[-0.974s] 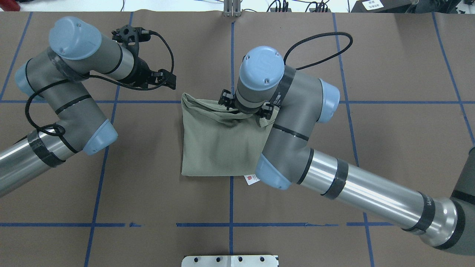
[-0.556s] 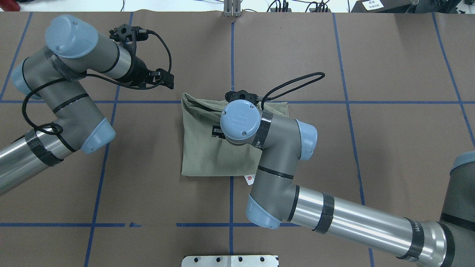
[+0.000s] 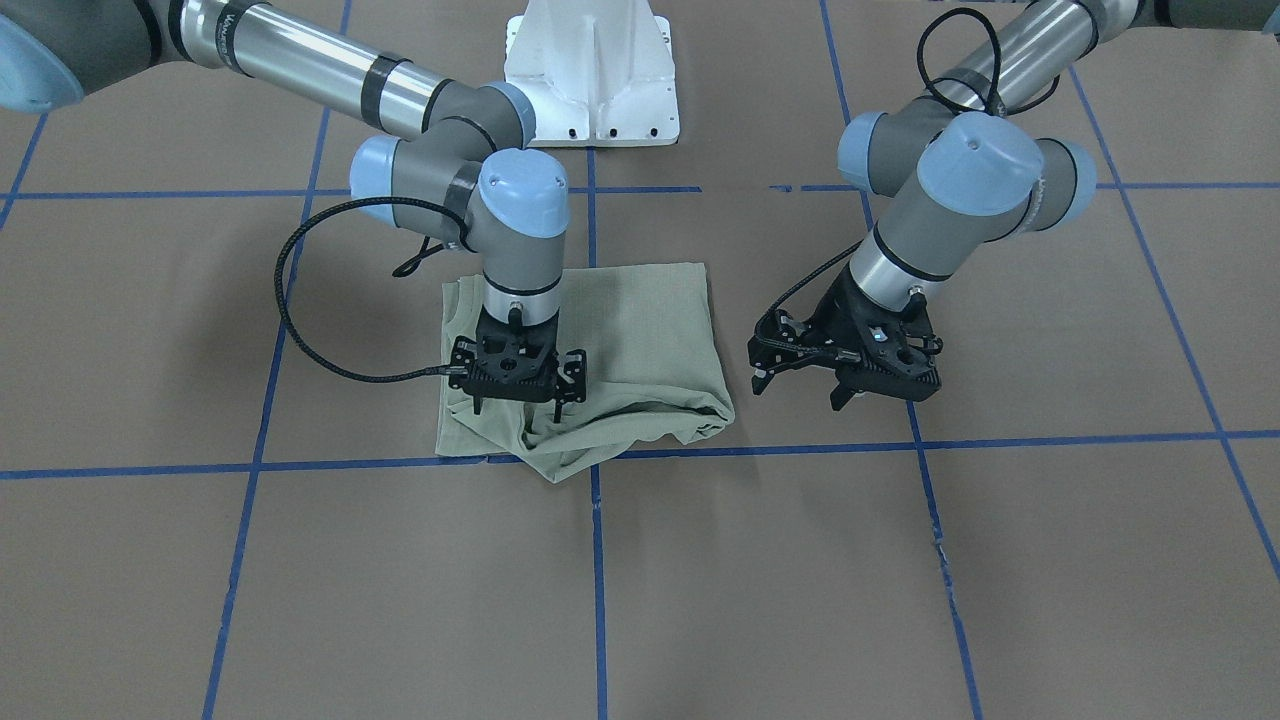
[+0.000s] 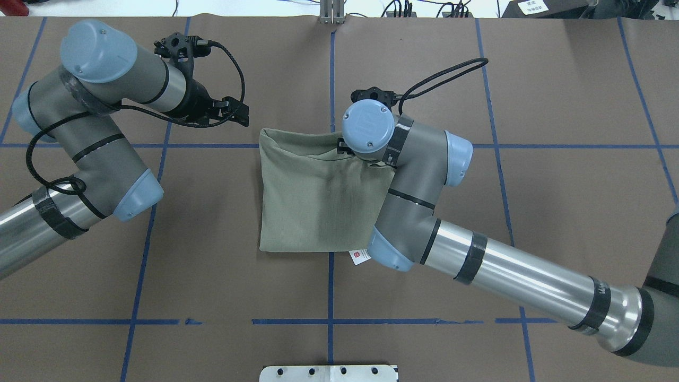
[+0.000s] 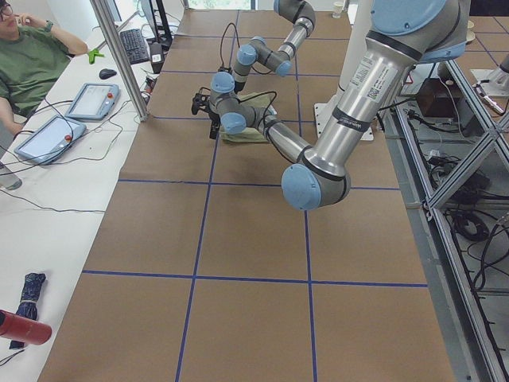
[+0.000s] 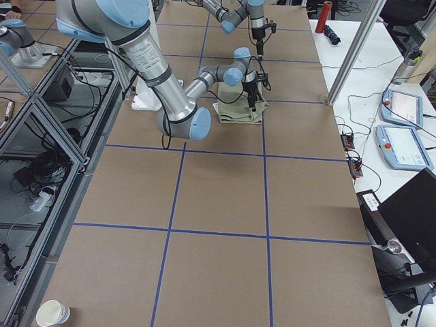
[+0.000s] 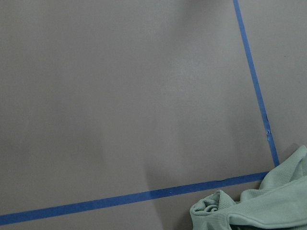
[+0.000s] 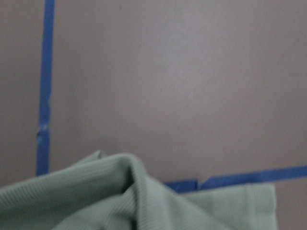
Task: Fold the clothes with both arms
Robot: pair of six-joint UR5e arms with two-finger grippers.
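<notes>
Over the folded shirt [image 3: 650,320], we see the right gripper [image 3: 517,408], jaws spread wide. Beside the shirt, the left gripper [image 3: 798,394] gapes too.

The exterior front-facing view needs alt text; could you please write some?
A folded sage-green shirt lies on a brown table gridded with blue tape, its near edge bunched. The right end effector stands open over that edge; the left end effector hangs open beside the shirt.
</notes>
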